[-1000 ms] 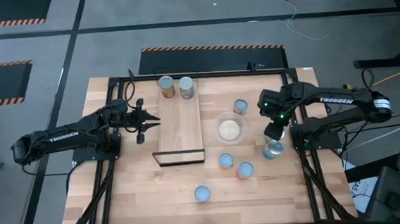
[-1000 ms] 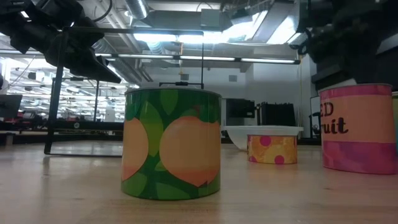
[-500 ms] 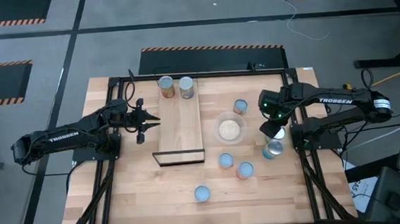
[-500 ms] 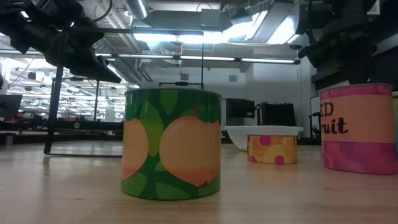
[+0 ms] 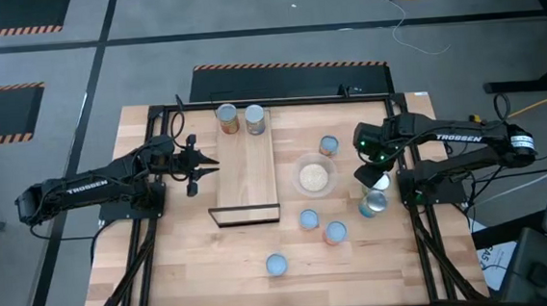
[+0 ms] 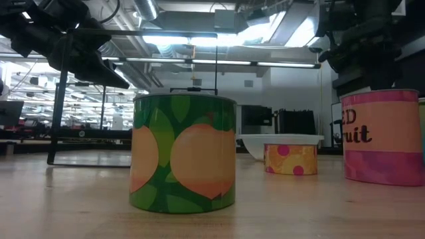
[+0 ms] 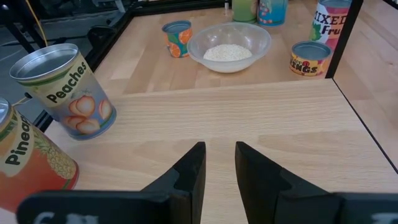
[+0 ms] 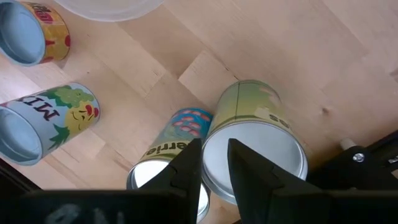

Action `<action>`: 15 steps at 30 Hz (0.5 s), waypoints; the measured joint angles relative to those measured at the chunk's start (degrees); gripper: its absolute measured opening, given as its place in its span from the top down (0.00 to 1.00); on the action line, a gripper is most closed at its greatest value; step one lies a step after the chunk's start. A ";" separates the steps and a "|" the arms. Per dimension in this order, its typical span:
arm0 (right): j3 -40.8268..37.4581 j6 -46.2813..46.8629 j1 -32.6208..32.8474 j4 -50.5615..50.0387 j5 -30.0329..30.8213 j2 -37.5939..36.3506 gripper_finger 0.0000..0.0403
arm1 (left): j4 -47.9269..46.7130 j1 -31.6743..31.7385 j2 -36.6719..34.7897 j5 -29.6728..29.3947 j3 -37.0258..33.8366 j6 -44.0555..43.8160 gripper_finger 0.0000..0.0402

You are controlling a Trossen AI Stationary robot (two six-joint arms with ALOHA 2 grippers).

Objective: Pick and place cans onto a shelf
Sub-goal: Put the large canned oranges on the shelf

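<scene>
The shelf [image 5: 246, 169], a long light-wood board, lies in the table's middle. Two cans stand on its far end: "Peaches" [image 7: 65, 90] and an orange one [image 7: 25, 162]. My left gripper [image 5: 209, 162] waits level at the shelf's left edge, with a narrow empty gap between its fingers [image 7: 217, 163]. My right gripper [image 8: 211, 163] points down over two cans standing close together at the right [image 5: 373, 202], a green one [image 8: 255, 146] and a blue-labelled one [image 8: 177, 140]. It is clear of both, its fingers narrowly apart. Several more cans [image 5: 308, 219] [image 5: 335, 233] [image 5: 276, 263] stand loose on the table.
A clear bowl [image 5: 315, 176] of beige grains sits between the shelf and my right gripper, with a can [image 5: 328, 146] behind it. A thin black frame [image 5: 245, 214] stands at the shelf's near end. A green peach can [image 6: 184, 153] fills the low view's foreground.
My right gripper has rolled about the line it points along while staying above the two cans. No can has moved, and my left arm has kept still.
</scene>
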 joint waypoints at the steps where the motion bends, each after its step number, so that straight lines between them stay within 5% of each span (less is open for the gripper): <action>1: 0.00 0.00 0.00 0.02 0.00 0.00 0.80 | -0.01 0.00 0.00 0.00 0.00 0.00 0.80; 15: 0.00 1.05 0.02 0.29 1.05 0.04 0.80 | -0.02 0.00 -0.01 0.00 0.00 0.02 0.80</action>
